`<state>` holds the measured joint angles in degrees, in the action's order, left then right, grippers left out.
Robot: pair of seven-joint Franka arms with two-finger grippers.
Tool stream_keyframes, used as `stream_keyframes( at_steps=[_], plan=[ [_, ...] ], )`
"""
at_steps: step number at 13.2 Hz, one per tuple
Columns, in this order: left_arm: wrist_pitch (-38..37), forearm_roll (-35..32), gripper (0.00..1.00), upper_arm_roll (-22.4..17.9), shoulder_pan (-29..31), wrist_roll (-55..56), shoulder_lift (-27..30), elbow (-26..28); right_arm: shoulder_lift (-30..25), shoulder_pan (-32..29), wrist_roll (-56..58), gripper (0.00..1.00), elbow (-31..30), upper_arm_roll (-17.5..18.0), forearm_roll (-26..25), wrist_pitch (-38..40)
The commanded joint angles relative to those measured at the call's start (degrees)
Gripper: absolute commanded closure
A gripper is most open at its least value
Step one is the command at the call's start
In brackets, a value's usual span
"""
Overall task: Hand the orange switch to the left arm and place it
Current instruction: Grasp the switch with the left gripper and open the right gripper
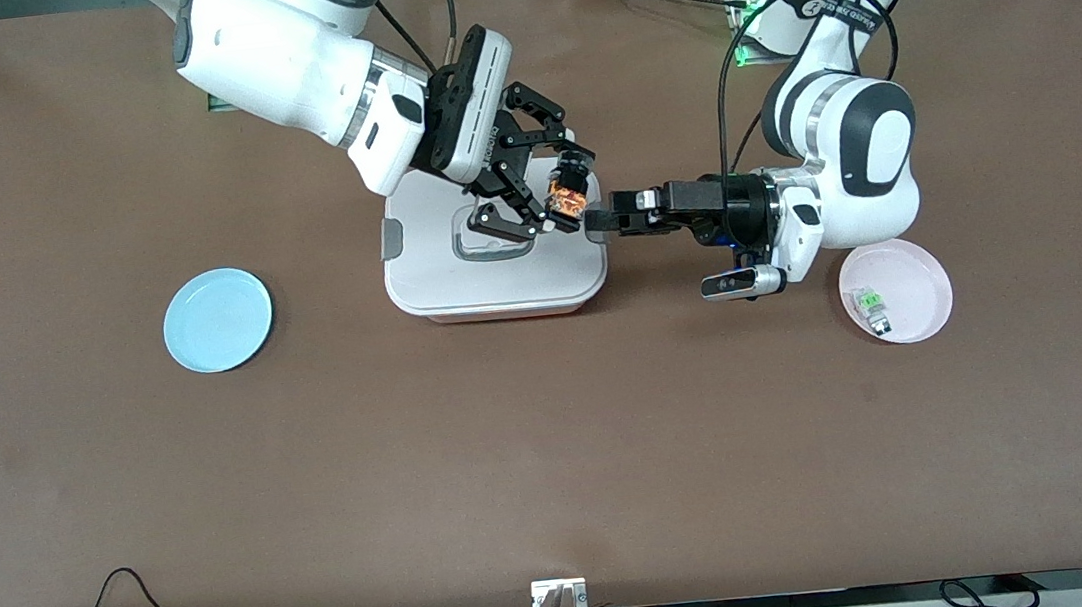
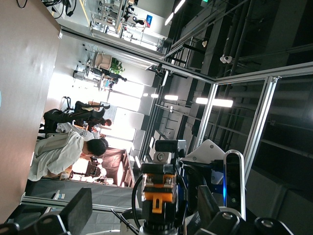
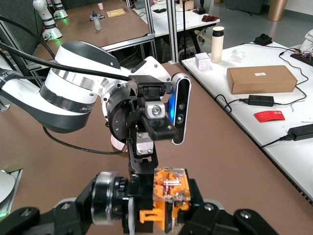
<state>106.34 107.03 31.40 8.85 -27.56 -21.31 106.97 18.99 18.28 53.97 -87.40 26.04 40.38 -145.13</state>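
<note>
The orange switch [image 1: 568, 195], a small black part with an orange body and a clear cap, hangs in the air over the white box [image 1: 499, 283]. My right gripper [image 1: 561, 191] is shut on it, and its wrist view shows the switch [image 3: 168, 196] clamped between the fingers. My left gripper [image 1: 598, 220] reaches in level from the left arm's end, open. In the left wrist view the orange switch [image 2: 164, 193] stands between the spread fingers [image 2: 78, 210], with a gap on each side.
A blue plate [image 1: 218, 319] lies toward the right arm's end. A pink plate [image 1: 912, 273] below the left arm holds a small green-and-clear component [image 1: 873, 309]. The box's grey-outlined handle [image 1: 494, 243] lies under the right hand.
</note>
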Motion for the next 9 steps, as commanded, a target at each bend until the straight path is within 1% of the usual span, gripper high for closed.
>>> stream_keyframes(
  at_steps=[1, 3, 5, 6, 7, 8, 9],
  plan=[
    [3.3, 1.9, 0.10, 2.3, 0.7, -1.9, 2.3, 1.3, -0.5, 0.2, -0.5, 0.58, -0.8, 0.5, 2.0, -0.9],
    [2.8, 1.8, 0.22, 2.4, 0.7, -3.5, 2.4, 1.7, -0.7, 0.2, -1.9, 0.58, -2.3, 0.5, 2.0, -1.6],
    [2.3, 1.8, 0.23, 4.5, 2.2, -3.1, 3.5, 2.8, -1.0, 0.1, -2.5, 0.58, -3.1, 0.5, 2.0, -2.3],
    [2.2, 1.8, 0.32, 4.8, 2.3, -3.5, 3.5, 2.8, -1.1, 0.2, -2.6, 0.58, -3.1, 0.5, 2.0, -3.6],
    [2.1, 1.8, 0.44, 4.7, 2.3, -3.6, 3.4, 2.8, -1.0, 0.2, -2.8, 0.58, -3.1, 0.5, 2.0, -4.7],
    [2.1, 1.7, 0.67, 4.7, 2.5, -3.9, 3.3, 2.8, -0.8, 0.2, -2.9, 0.58, -3.1, 0.5, 2.0, -5.6],
    [1.9, 1.5, 0.81, 4.7, 2.7, -4.1, 3.3, 2.8, -0.7, 0.2, -2.8, 0.58, -3.2, 0.5, 1.9, -5.7]
  ],
)
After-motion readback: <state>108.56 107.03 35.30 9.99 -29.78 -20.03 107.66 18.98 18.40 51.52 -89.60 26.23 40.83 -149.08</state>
